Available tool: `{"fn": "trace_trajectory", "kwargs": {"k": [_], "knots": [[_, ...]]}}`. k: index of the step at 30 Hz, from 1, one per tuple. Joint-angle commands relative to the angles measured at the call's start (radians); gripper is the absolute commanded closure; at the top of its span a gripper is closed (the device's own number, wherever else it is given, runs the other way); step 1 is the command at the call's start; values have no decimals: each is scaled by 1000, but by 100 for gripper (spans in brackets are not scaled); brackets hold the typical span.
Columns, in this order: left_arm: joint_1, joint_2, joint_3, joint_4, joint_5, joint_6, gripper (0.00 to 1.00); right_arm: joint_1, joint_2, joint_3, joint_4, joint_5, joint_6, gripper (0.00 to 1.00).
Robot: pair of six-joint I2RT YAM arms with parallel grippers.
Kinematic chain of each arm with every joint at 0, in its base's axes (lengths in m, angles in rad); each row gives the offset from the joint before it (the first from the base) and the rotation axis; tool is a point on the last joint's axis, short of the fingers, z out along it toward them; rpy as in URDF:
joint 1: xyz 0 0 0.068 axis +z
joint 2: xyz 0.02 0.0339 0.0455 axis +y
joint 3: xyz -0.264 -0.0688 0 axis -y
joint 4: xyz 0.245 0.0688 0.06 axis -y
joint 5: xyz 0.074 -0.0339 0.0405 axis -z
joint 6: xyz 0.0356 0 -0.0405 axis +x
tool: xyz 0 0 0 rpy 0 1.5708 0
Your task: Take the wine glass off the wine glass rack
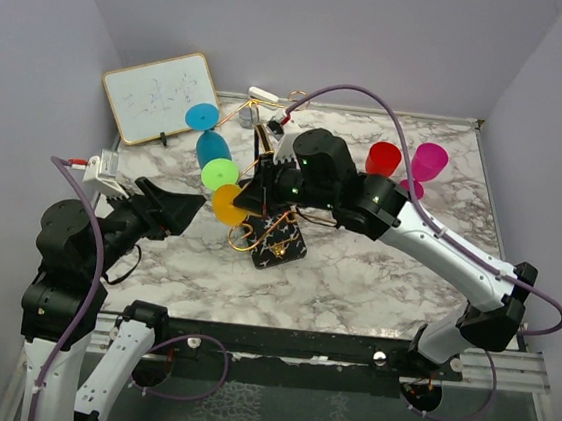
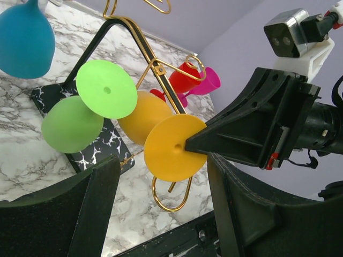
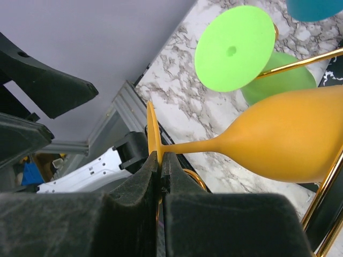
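Note:
The gold wire wine glass rack [image 1: 280, 243] stands on its black speckled base mid-table; its wire arm shows in the left wrist view [image 2: 161, 69]. An orange wine glass [image 1: 227, 205] hangs on it sideways. My right gripper [image 3: 161, 160] is shut on the rim of the orange glass's foot; its bowl [image 3: 289, 136] lies against the gold wire. In the left wrist view the right gripper's tip [image 2: 195, 143] pinches the orange foot [image 2: 169, 152]. My left gripper [image 2: 161, 168] is open and empty, its fingers either side just short of that foot.
A green glass [image 1: 218, 174] and a blue glass [image 1: 207, 147] also hang on the rack. A red glass [image 1: 383, 159] and a magenta glass [image 1: 428, 163] stand at the back right. A framed whiteboard [image 1: 160, 97] leans at the back left.

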Motion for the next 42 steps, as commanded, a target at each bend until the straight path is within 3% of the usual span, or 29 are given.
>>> {"fn": "trace_trajectory", "kwargs": {"k": [1, 16, 20, 23, 26, 31, 34, 38, 42], "knots": [[-6, 0, 24, -1, 7, 4, 32, -2, 3, 62, 83, -20, -13, 99], [-6, -7, 51, -2, -25, -23, 32, -2, -108, 176, 73, -14, 12, 99], [-6, -7, 46, 11, -22, -37, 32, -2, -146, 232, 53, -15, -51, 99], [-6, 0, 23, 52, -3, -68, 32, -2, -177, 270, 45, -68, -297, 99], [-6, 20, -8, 129, 42, -109, 32, -3, -230, 227, 19, 92, -611, 99], [-6, 77, -29, 302, 139, -224, 32, -2, -361, -157, 259, 514, -1137, 99], [-6, 125, -29, 432, 214, -340, 31, 0, -424, -360, 477, 576, -1377, 99], [-6, 187, 0, 554, 288, -505, 30, 1, -452, -475, 667, 523, -1463, 99], [-6, 242, 53, 561, 349, -626, 25, 6, -460, -509, 767, 430, -1473, 99]]}}
